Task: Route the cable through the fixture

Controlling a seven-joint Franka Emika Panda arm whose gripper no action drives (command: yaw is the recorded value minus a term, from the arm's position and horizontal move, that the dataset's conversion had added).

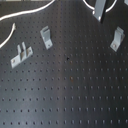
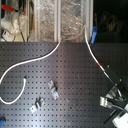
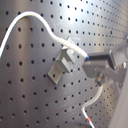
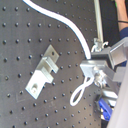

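Note:
The white cable (image 2: 30, 62) loops across the board's left in the second exterior view and runs to my gripper (image 2: 115, 97) at the lower right. The fixture (image 1: 117, 37), a small grey bracket leaning upper-right, stands at the first exterior view's right, below my gripper (image 1: 100, 10). In the second wrist view my gripper (image 4: 90, 65) is shut on the cable (image 4: 75, 27), beside the fixture (image 4: 42, 72) and apart from it. In the same view the cable (image 3: 30, 17) crosses the fixture's (image 3: 61, 67) upper end. I cannot tell whether it sits in the slot.
A mirrored grey bracket (image 1: 46, 36) and a flat plate with two prongs (image 1: 21, 54) stand on the black pegboard (image 1: 65, 95) at the first exterior view's left. Shelving with clutter (image 2: 45, 20) lines the board's far edge in the second exterior view.

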